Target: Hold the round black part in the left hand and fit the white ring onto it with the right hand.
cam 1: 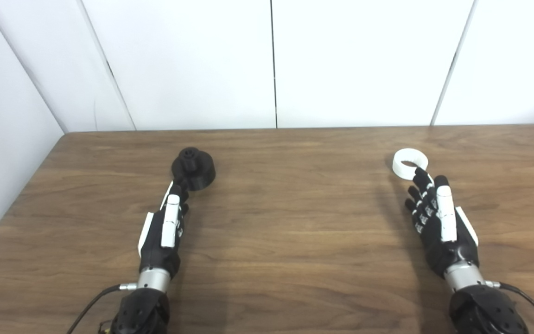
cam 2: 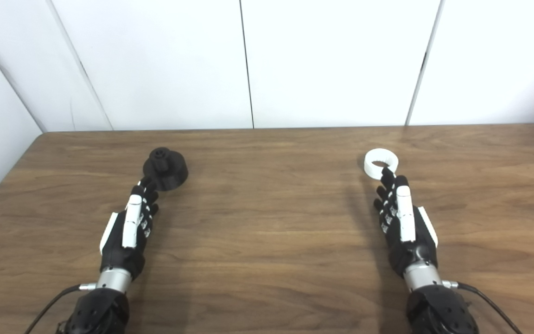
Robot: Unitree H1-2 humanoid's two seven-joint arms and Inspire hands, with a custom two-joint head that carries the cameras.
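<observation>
Left hand (cam 1: 165,229): arm enters from bottom-left edge, forearm runs up and slightly right. Hand is extended flat, low over the table (cam 1: 295,232), thumb side up. Fingers straight, close together, empty, holding nothing. Fingertips (cam 1: 178,191) reach the near edge of the round black part (cam 1: 193,168); contact vs. just beside: cannot tell from either view.

Right hand (cam 1: 436,222): arm enters from bottom-right edge, forearm runs up and slightly left. Hand is extended, fingers straight and slightly fanned, unloaded, no grip on anything. Foremost fingertip (cam 1: 419,172) overlaps the near rim of the white ring (cam 1: 410,162) in both views; whether it touches the rim or hovers above it: cannot tell.

Round black part: sits upright on the table, left of centre, toward the far edge. Wide disc base w/ a narrower cylindrical hub on top. Small recesses in the hub's top face, detail too small to resolve.

White ring: lies flat on the table, right of centre, approx. same depth as the black part, opening facing up. Ring and black part are well apart, w/ bare wood between.

Containers: none in view. Table: brown wood grain; white panelled wall (cam 1: 341,60) behind it.
</observation>
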